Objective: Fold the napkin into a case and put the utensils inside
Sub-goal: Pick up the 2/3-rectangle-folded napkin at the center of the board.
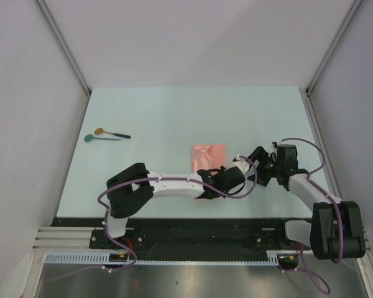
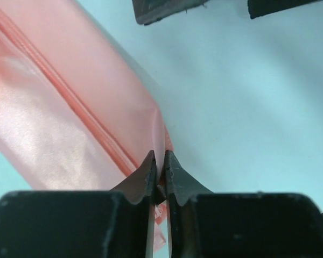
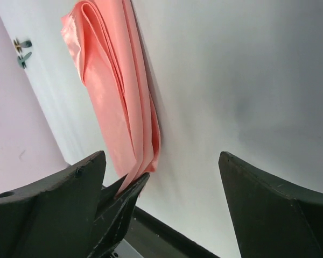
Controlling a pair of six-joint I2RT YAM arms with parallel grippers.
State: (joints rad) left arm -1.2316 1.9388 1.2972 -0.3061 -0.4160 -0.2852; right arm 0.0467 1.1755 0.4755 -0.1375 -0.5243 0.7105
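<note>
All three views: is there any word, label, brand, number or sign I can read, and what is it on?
No text can be read in any view.
The napkin is plain, with no label showing.
The spoons are too small to show any mark.
The left arm shows no lettering.

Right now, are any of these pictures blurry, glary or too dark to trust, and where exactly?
Top view: evenly lit and sharp, though the spoons are tiny. Left wrist view: pale sheen on the napkin, soft close up, the left gripper pinching it is a dark mass. Right wrist view: the table greys into shade, the open right gripper is near black.
</note>
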